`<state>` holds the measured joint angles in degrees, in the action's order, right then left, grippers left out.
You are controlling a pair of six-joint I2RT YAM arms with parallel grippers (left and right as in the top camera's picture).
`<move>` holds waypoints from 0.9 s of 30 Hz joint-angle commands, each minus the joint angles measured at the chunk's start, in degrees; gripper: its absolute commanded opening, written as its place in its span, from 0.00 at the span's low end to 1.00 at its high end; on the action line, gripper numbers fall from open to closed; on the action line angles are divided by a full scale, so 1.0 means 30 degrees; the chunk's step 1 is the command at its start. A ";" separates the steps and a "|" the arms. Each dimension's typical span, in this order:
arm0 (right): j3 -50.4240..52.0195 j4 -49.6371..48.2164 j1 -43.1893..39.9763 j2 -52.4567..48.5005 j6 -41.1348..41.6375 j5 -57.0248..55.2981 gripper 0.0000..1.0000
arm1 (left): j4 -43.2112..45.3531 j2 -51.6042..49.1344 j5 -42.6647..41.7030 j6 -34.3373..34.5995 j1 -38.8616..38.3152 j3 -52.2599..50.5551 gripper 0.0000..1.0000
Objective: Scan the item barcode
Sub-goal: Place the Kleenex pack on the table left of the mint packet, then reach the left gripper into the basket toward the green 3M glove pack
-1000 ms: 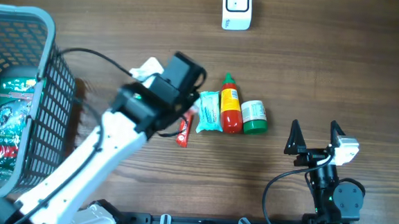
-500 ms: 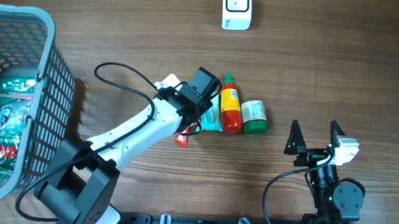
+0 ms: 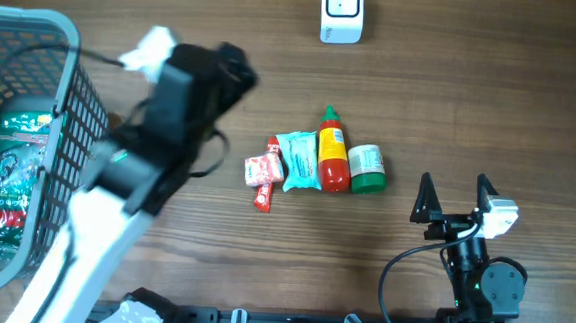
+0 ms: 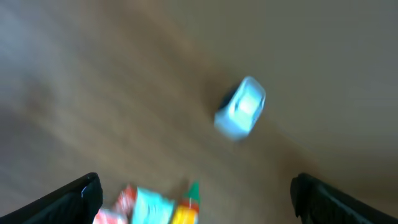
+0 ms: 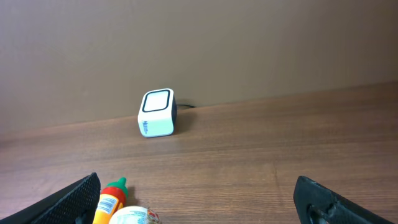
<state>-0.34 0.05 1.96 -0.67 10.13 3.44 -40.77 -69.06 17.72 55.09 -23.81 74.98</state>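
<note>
left hand wide, empty | right hand wide | scanner blurred; basket cut off

The overhead camera looks straight down on the table from well above. It takes in the whole top, from the basket at the left edge to the scanner at the far edge. The right wrist camera sits low and close to the wood, facing level toward the far edge, with its own fingertips in the bottom corners. The left wrist camera hangs higher and tilts downward. Its picture is motion-blurred, so it probably faces that same far edge. All three views share the scanner and the sauce bottle.
</note>
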 commanded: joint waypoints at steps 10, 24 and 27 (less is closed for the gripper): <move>0.0015 -0.0044 0.0036 0.0131 -0.0335 0.0175 1.00 | 0.1661 0.4867 1.0120 0.1377 1.0608 0.0408 1.00; 0.0015 -0.0044 0.0036 0.0131 -0.0328 0.0168 1.00 | -0.2987 -0.2397 -0.0444 1.1395 2.2447 0.0401 1.00; 0.0015 -0.0044 0.0036 0.0131 -0.0335 0.0175 1.00 | -0.3730 -0.3745 -0.0401 1.2794 2.2688 0.0401 1.00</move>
<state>-0.34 0.05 1.96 -0.67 10.13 3.44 -50.52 -76.55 19.88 84.60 43.33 75.77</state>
